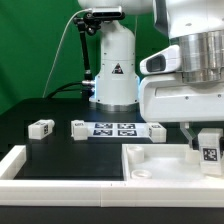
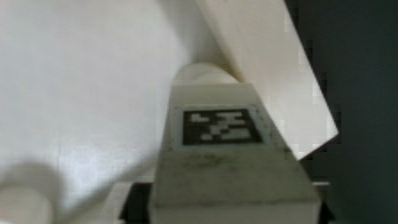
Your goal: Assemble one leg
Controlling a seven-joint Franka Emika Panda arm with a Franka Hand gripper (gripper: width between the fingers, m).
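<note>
Arm hangs vertical at the exterior view's right. Gripper [image 1: 203, 138] clamped on 1 leg [image 1: 209, 152], over the white tray part [image 1: 150, 168] near its front right corner; contact I cannot tell. 3 loose legs [image 1: 41, 128] lie well apart, toward that view's left.

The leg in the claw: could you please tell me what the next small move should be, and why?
Probably turn the leg to screw it in: the claw holds it upright over the white square part, seemingly not yet fully seated.
</note>
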